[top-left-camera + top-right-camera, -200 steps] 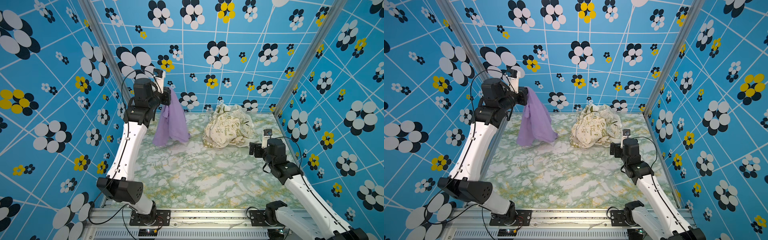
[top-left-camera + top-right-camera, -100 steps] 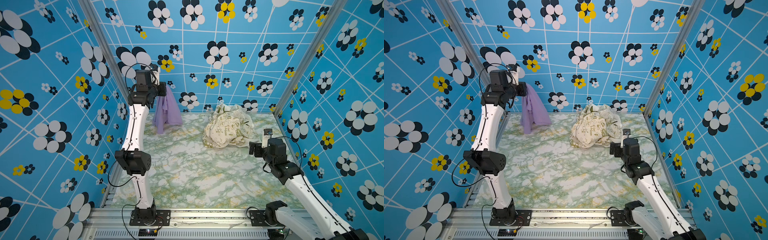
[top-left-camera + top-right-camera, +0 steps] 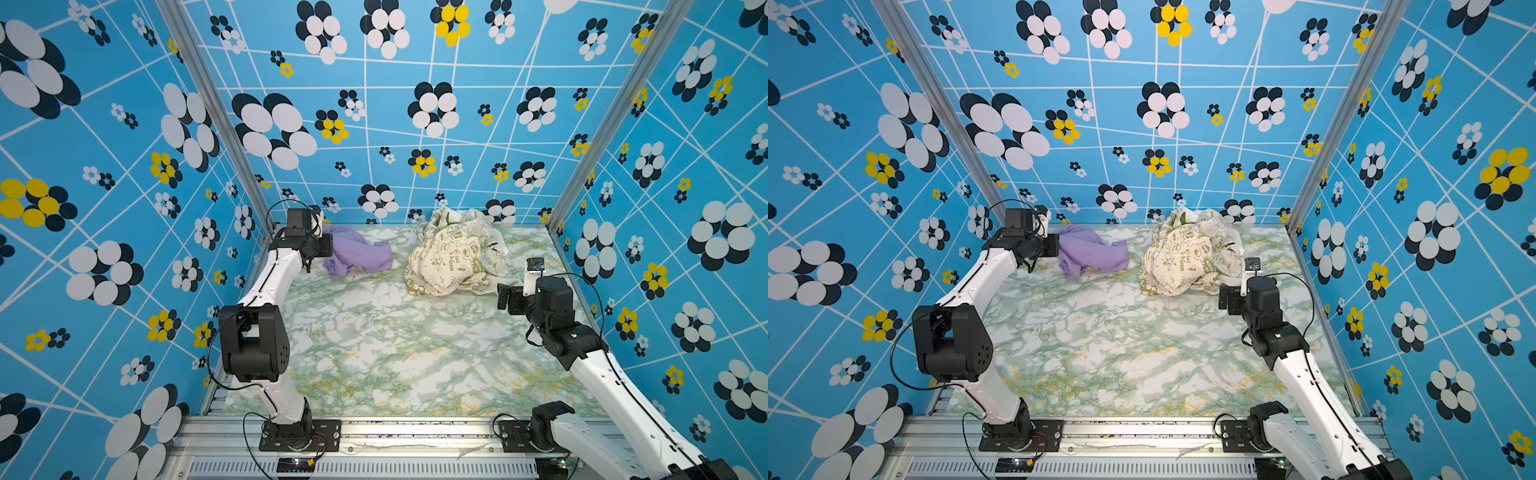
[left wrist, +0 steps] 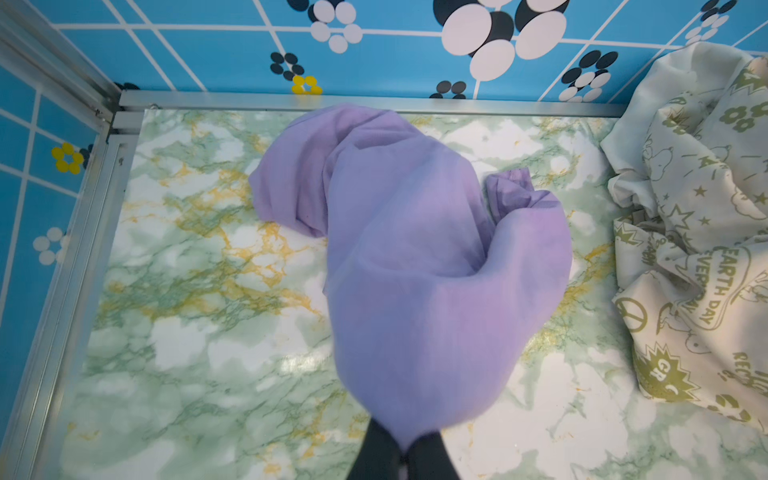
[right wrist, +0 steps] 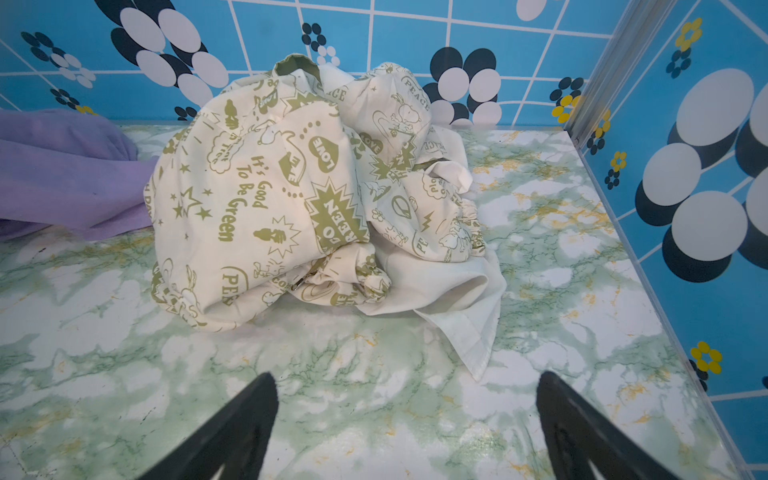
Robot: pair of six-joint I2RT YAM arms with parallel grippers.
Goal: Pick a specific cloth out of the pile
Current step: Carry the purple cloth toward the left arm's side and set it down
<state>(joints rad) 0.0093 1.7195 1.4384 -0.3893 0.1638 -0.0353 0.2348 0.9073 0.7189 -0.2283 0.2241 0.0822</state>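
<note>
The left arm (image 3: 270, 282) reaches to the far left, elbow raised, the left gripper (image 4: 401, 446) pinched tight on the cloth (image 4: 415, 270). The right arm (image 3: 602, 382) stretches along the right side, the right gripper (image 5: 405, 386) spread wide.

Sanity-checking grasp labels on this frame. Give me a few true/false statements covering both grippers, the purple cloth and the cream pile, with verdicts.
1. The left gripper is shut on the purple cloth. True.
2. The purple cloth lies on top of the cream pile. False: it lies on the table near the far left corner, apart from the pile.
3. The right gripper is open and holds nothing. True.
4. The cream pile sits at the table's front edge. False: it sits at the back, against the rear wall.
</note>
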